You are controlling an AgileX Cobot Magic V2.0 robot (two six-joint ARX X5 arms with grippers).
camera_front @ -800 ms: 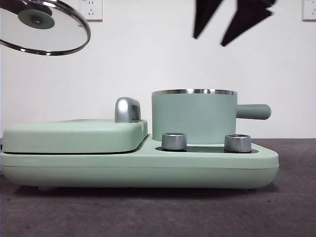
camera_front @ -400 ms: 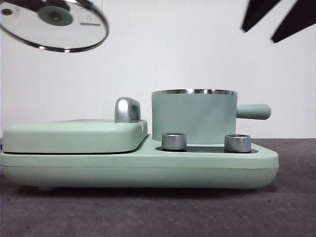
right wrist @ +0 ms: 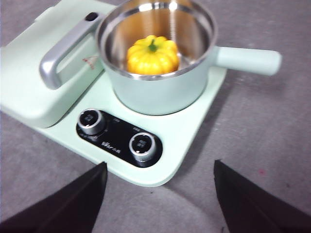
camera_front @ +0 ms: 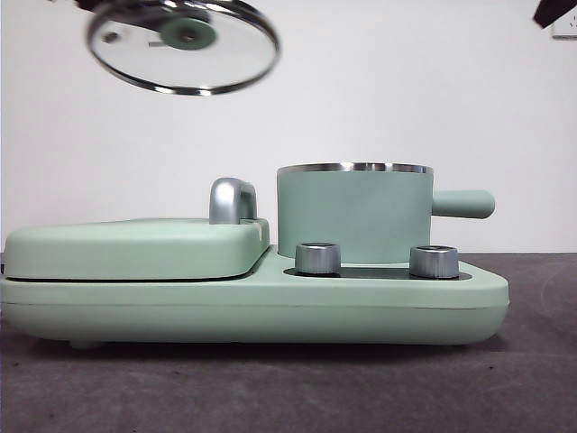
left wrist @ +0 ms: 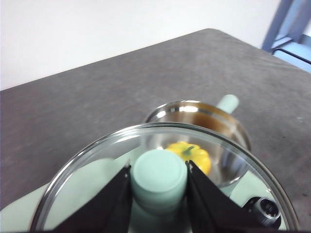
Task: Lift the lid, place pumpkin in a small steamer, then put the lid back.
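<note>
Left tool [left wrist: 158, 182] is gripping lid [camera_front: 184, 45] by its knob, tilted, high above grill cover [camera_front: 135, 248]. Pumpkin [right wrist: 152, 54] is sitting in steamer [right wrist: 160, 63]. Right tool [right wrist: 160, 194] is hanging wide, w/ nothing held.

Mint green, steel, yellow, black on dark grey desk [right wrist: 272, 121]

Lid [camera_front: 183, 45]: clear glass, shiny steel rim, mint-green knob. Small steamer [right wrist: 160, 58]: mint-green outside, steel rim and inside. Pumpkin [right wrist: 152, 54]: glossy yellow, ribbed, green stem. Cooker base [right wrist: 184, 141] mint green, black control panel [right wrist: 116, 138], silver dials, silver handle [right wrist: 60, 56]. Left pincer [left wrist: 159, 196] and right pincer [right wrist: 160, 204] black. Wall white.
</note>
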